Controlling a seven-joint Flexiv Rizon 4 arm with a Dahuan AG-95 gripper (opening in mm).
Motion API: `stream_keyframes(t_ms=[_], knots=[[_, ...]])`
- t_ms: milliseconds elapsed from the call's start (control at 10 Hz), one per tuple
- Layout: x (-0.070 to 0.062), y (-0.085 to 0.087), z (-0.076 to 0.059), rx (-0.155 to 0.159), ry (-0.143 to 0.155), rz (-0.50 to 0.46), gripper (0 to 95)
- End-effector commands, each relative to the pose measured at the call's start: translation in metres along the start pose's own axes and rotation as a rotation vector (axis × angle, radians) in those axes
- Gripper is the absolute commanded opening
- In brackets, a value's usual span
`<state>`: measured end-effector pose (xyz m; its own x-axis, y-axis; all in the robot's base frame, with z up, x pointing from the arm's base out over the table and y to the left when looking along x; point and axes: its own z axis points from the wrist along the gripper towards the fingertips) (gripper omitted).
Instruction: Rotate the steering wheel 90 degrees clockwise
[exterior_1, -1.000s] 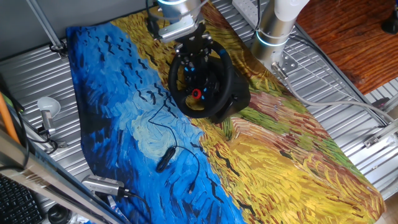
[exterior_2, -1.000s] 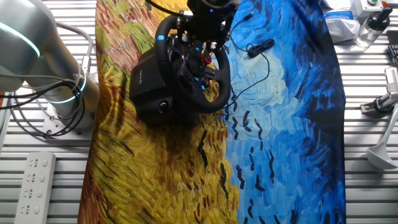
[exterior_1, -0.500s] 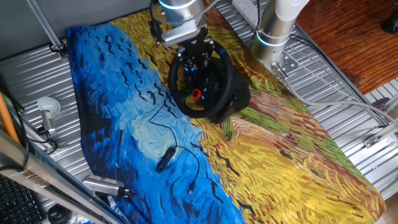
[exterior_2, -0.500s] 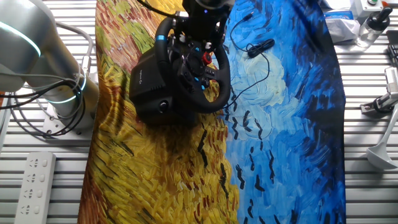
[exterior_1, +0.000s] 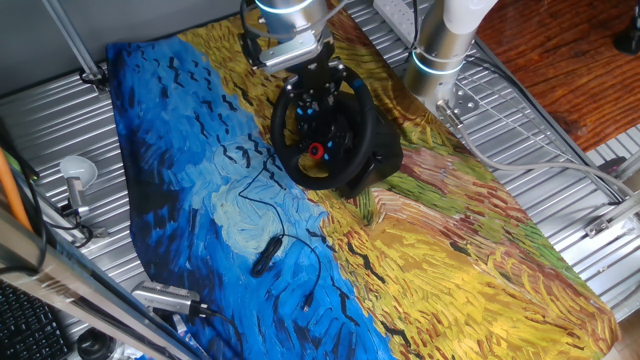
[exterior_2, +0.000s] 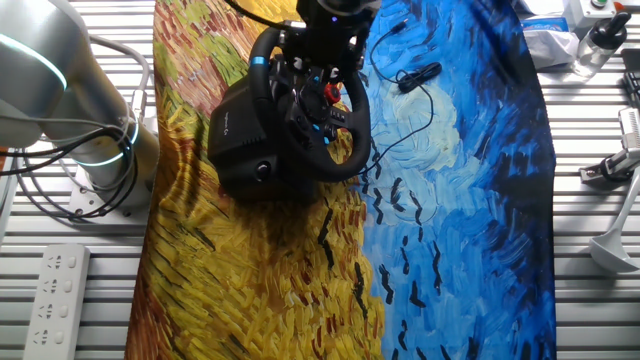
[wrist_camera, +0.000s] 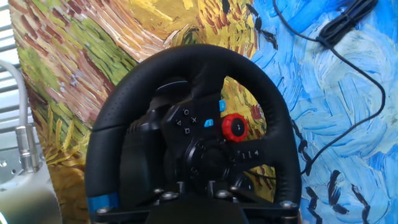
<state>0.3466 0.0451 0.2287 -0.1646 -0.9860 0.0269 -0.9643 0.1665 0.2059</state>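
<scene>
From my hand view the steering wheel (wrist_camera: 193, 134) fills the picture, on the painted cloth (exterior_1: 450, 260). The gripper (exterior_1: 318, 78) has barely moved above its rim; whether it grasps, I cannot tell. Rotation seems not started.

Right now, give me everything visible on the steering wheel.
The steering wheel is black with a thick round rim, a blue stripe on the rim, a red knob and small blue-lit buttons on the hub. It tilts on a bulky black base on the painted cloth. The gripper sits at its top rim; contact unclear.
</scene>
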Motion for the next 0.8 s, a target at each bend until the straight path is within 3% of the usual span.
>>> stream_keyframes(t_ms=[100,200,300,700,800], knots=[[-0.0002,-0.0003,-0.0011,-0.001,0.004,-0.006,19.0],[0.0,-0.0002,-0.0014,-0.001,0.005,-0.011,19.0],[0.0,-0.0002,-0.0014,0.001,0.001,-0.014,38.0],[0.0,-0.0002,-0.0014,0.03,-0.003,0.003,38.0],[0.0,-0.0002,-0.0014,0.055,0.001,0.025,38.0]])
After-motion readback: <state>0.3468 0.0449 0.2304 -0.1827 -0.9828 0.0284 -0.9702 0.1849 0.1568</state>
